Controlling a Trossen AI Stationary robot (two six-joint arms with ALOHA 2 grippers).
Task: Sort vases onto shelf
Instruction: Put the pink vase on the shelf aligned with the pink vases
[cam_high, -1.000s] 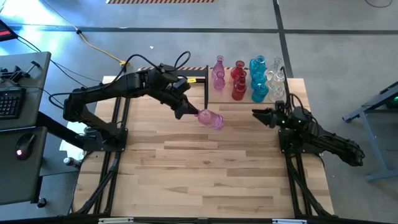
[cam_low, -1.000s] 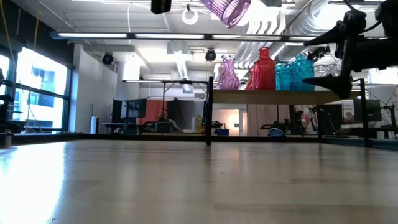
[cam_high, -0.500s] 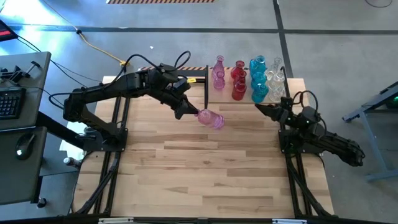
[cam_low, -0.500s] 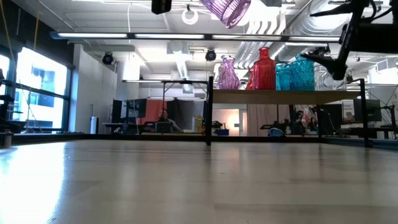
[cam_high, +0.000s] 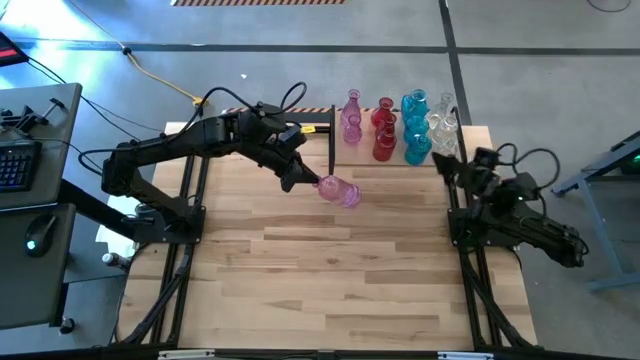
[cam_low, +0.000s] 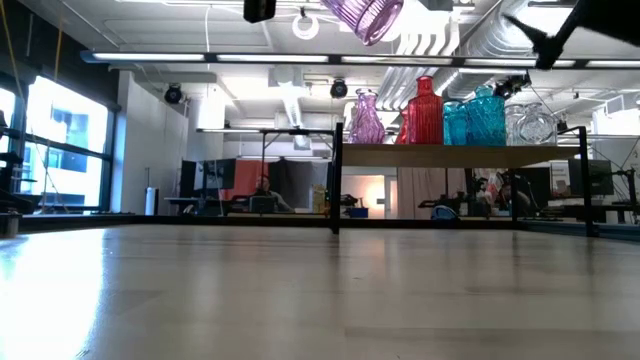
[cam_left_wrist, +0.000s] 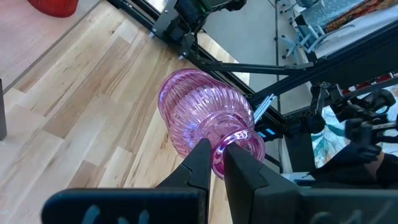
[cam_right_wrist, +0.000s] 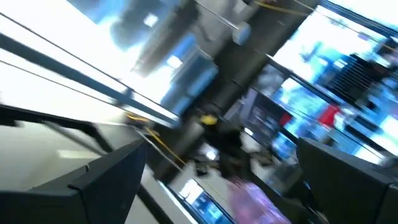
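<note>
Left gripper (cam_left_wrist: 214, 163) has its jaws clamped on the rim of a ribbed pink glass vase (cam_high: 341, 191), held tilted above the table (cam_high: 330, 270) just in front of the shelf's left end. Right gripper (cam_high: 447, 166), jaws apart, hangs near the shelf's clear vases (cam_high: 443, 125), apparently empty.

Obscured items
Your pink vase (cam_low: 363, 15) is cut off above the shelf (cam_low: 460, 154); right wrist view shows only blur.
</note>
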